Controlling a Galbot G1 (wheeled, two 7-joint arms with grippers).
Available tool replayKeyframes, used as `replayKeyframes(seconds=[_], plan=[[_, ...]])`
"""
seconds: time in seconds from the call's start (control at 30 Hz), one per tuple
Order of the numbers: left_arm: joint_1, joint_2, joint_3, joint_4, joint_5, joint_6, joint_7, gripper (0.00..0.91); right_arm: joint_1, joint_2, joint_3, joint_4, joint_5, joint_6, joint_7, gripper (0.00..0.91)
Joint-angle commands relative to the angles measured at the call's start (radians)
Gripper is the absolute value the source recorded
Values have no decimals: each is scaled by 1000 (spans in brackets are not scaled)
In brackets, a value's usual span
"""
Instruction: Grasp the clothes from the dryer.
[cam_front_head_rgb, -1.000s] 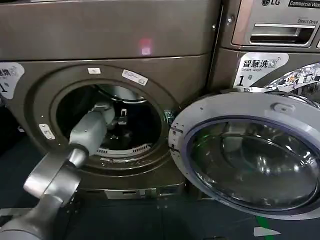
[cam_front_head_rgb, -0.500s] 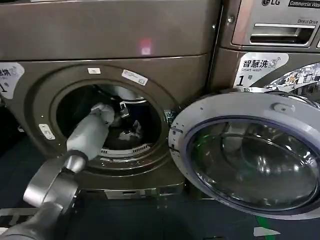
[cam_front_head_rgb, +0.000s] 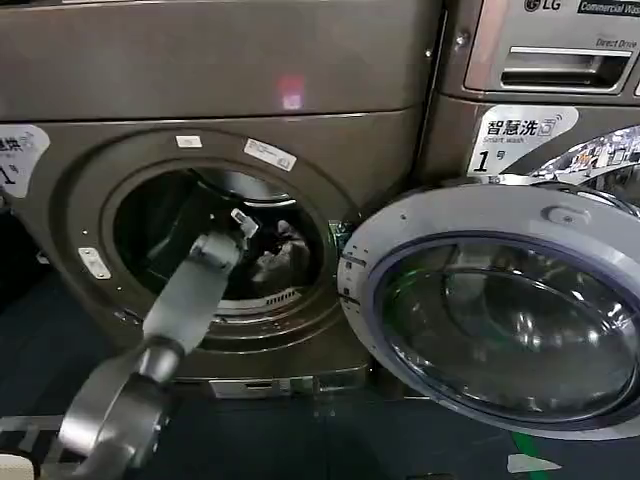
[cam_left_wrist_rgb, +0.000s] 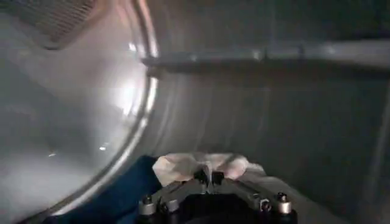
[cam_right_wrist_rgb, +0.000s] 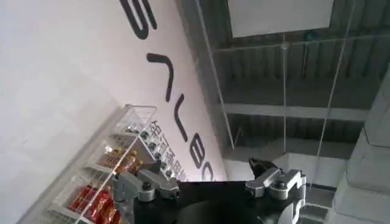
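Currently the left tool (cam_front_head_rgb: 262, 238) sits inside the dryer (cam_front_head_rgb: 215, 95) drum, arm running in through the door opening from about 7 o'clock toward the centre of the hole. In the left wrist view the left tool's (cam_left_wrist_rgb: 208, 178) tips are pressed together on a pale bunched cloth (cam_left_wrist_rgb: 204, 165), so it reads as clamped on the clothes; a dark blue fabric (cam_left_wrist_rgb: 131, 182) lies just beside that, touching the pale piece and running under the tool body. In the head view a light crumpled patch of the cloth (cam_front_head_rgb: 285, 255) shows right at the tool, at roughly 4 o'clock within the drum opening, above the lower lip of the drum. Key relation: the cloth is directly ahead of the tips, along the tool's own axis, bunched rather than stretched, so no clear long axis to align to. Exit path is back along the forearm line, toward 7 o'clock and out over the lower lip of the opening. My read: grasp made, extraction not yet done. Risk is the cloth trailing and catching on the drum lip or the rib (cam_left_wrist_rgb: 256, 58) that crosses the drum wall, and the blue piece may or may not come along; cannot tell if it is in the grip. Open door (cam_front_head_rgb: 495, 305) hangs at 3 o'clock of the opening, well clear of that path. Right tool (cam_right_wrist_rgb: 207, 179) is parked away from the machine, pointing up at the ceiling, fingers spread apart, holding nothing. Left arm is the only one near the load.
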Motion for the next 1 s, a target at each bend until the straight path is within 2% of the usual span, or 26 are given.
replayKeyframes(seconds=[0.03,0.13,0.27,0.53,0.77,1.0], plan=[[128,-5,-46,-214,-230,-76,-416,0,4,-13,-5,-3,0,-1,0,907],[167,-6,-63,-280,-281,-105,-495,0,3,-18,-4,-5,1,-1,2,907],[213,-24,-97,-324,-247,-184,-661,0,5,-43,-2,-2,1,-9,7,907],[362,-64,-179,-499,-234,-185,-820,0,7,-47,4,-12,-2,-17,26,907],[500,-76,-222,-612,-201,-187,-860,0,6,-31,10,-17,-5,-18,33,907],[568,-75,-232,-696,-168,-198,-867,0,1,-25,20,-12,-11,-23,26,907]])
